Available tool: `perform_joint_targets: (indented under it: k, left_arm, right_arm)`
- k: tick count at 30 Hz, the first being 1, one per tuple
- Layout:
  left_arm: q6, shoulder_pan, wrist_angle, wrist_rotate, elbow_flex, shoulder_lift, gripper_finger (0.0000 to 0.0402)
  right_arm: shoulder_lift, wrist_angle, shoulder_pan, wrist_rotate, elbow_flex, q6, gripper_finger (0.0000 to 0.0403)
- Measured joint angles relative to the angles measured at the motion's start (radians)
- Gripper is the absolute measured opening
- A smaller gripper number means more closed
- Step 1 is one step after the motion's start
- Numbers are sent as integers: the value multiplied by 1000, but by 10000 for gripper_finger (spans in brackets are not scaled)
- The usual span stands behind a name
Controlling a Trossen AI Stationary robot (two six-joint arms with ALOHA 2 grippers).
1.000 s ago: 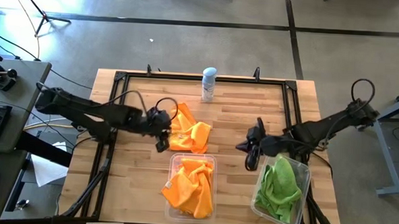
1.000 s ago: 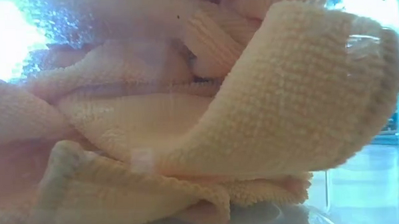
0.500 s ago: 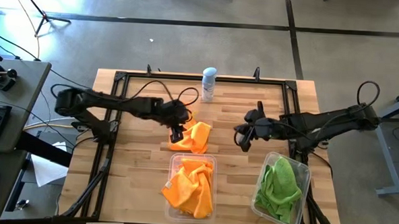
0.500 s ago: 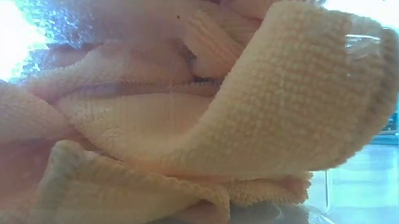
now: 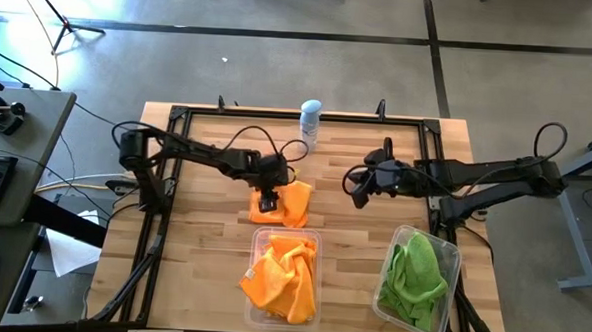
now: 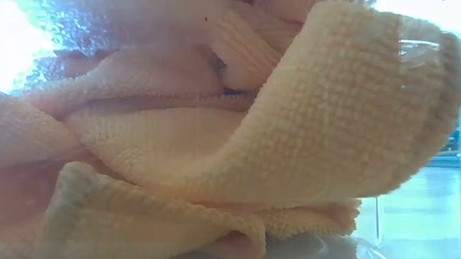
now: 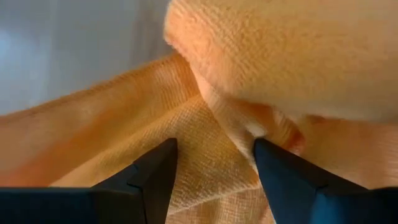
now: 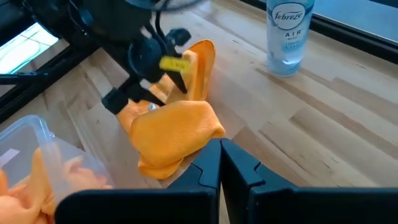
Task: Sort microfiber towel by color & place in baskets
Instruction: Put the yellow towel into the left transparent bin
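A loose orange towel (image 5: pixel 289 204) lies crumpled on the table's middle, one flap standing up (image 8: pixel 202 59). My left gripper (image 5: pixel 268 199) is down at its left side, open, with a ridge of orange cloth (image 7: pixel 214 155) between the fingers. My right gripper (image 5: pixel 355 192) hovers shut (image 8: pixel 220 152) to the towel's right, touching nothing. A clear bin (image 5: pixel 256 234) at the near edge holds orange towels (image 5: pixel 283 276), one with a corner over its left rim. A second clear bin (image 5: pixel 455 255) to its right holds green towels (image 5: pixel 416 276). The low view is filled by orange cloth (image 6: pixel 239 144) behind a clear bin wall. My left gripper comes at the loose orange towel from above, on its left part. Its open fingers (image 7: pixel 155 174) stand on either side of a raised fold of the cloth. I cannot tell whether they press on the cloth or stand just clear of it.
A white-and-blue spray can (image 5: pixel 309 124) stands upright near the far edge, just beyond the loose towel. A black frame (image 5: pixel 178 114) runs along the table's edges. Bare wood (image 5: pixel 352 259) lies between the two bins.
My left gripper has travelled toward the table's right and ended over the loose orange towel. The towel's left part reaches about as far left as before. My right gripper has moved from beside the green bin toward the far edge and slightly left.
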Motion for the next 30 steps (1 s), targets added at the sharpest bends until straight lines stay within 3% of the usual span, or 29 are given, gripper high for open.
perform_joint_targets:
  k: [7, 9, 13, 15, 24, 30]
  left_arm:
    - [-51, 0, 1, 4, 5, 49, 181]
    - [-53, -1, -5, 3, 5, 42, 147]
    - [-60, 7, -29, -19, 1, 11, 39]
    - [-79, 15, -50, -40, -2, -12, 13]
    - [-131, -14, -323, -191, 86, -223, 4]
    - [-312, -126, -470, -261, 232, -364, 1]
  right_arm:
    - [0, 0, -16, 35, 0, 18, 0]
    - [0, 0, -19, 43, 0, 18, 0]
    - [0, 0, -19, 45, 0, 12, 0]
    - [0, 0, -19, 45, 0, 10, 0]
    - [0, -91, -19, 38, 0, -16, 0]
    - [0, -206, -13, -30, 0, -77, 0]
